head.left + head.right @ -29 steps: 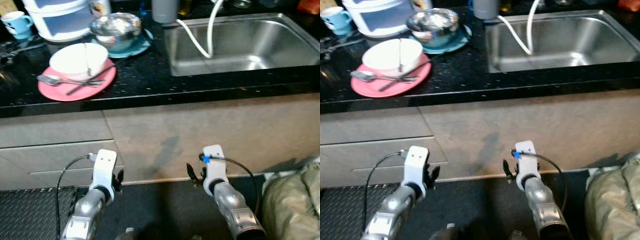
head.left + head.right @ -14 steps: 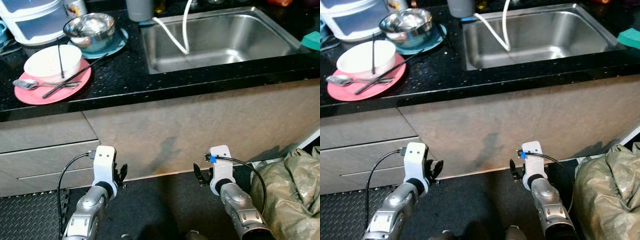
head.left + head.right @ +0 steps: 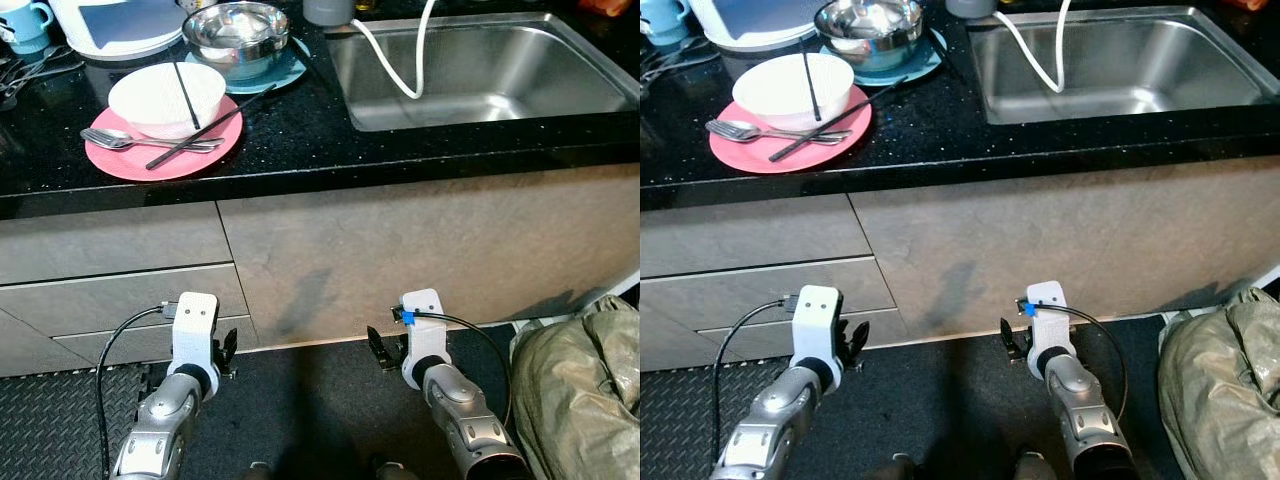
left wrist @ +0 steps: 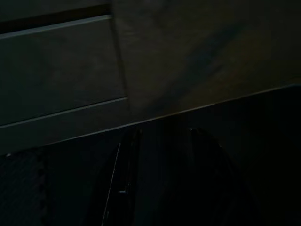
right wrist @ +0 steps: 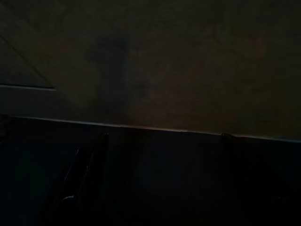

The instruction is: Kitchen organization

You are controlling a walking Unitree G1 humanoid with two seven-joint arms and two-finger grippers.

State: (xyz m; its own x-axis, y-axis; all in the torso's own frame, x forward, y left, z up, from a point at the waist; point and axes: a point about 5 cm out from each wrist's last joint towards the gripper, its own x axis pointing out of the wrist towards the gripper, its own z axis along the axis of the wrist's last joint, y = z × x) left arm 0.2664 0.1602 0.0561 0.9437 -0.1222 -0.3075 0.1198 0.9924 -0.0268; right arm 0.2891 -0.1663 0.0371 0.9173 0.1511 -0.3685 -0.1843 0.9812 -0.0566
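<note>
Black tabletop (image 3: 300, 140) w/ pink plate (image 3: 165, 140), white bowl (image 3: 167, 98), spoon (image 3: 120, 138), chopsticks (image 3: 205, 128); steel bowl (image 3: 237, 25) behind; sink (image 3: 490, 70) alongside; left gripper (image 3: 226, 352), right gripper (image 3: 378, 350) hang low by cabinet; jaws' state: open.

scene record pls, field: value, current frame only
counter: black countertop, sink on the robot's right
sink: white hose hanging in
dishes: white bowl on pink plate, one chopstick in bowl, one chopstick and spoon on plate
behind: steel bowl on teal plate
left gripper: idle, low by drawers
right gripper: idle, low by cabinet
floor: bag on the right
</note>
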